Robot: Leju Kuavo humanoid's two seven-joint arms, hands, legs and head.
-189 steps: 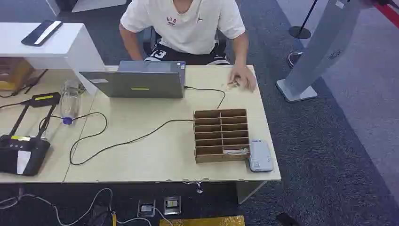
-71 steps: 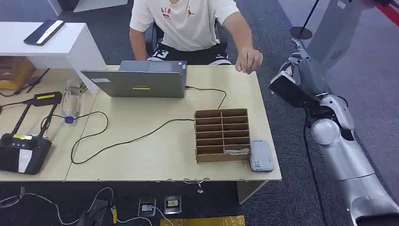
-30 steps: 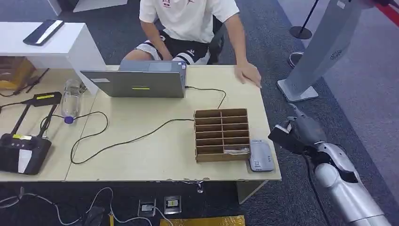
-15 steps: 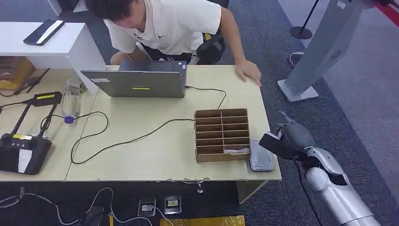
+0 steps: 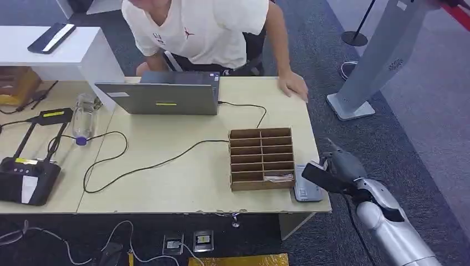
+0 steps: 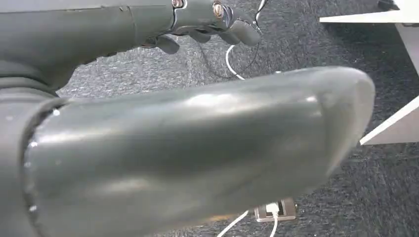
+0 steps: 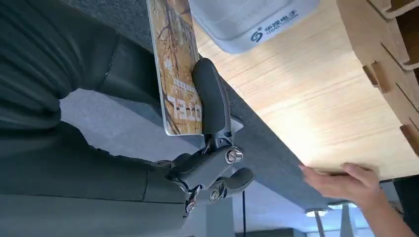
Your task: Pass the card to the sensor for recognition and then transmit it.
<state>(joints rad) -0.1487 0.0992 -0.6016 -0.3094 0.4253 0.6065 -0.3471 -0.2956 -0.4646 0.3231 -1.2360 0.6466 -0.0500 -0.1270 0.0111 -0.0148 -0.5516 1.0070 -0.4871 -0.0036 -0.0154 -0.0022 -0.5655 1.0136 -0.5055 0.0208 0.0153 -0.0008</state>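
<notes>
Your right hand [image 7: 197,123] pinches the yellow-brown printed card [image 7: 178,69], its long side pointing toward the white sensor [image 7: 247,19] on the tabletop [image 7: 306,94].

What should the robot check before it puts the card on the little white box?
1. Card held by the right hand: ok, pinched.
2. Hand near the white sensor: ok, at its edge.
3. Card over the sensor: cannot tell, it looks just beside it.
4. Sensor top free: ok.
5. Person's hand out of the way: ok, at the table's far corner.
6. Left hand free: ok, holding nothing.
</notes>
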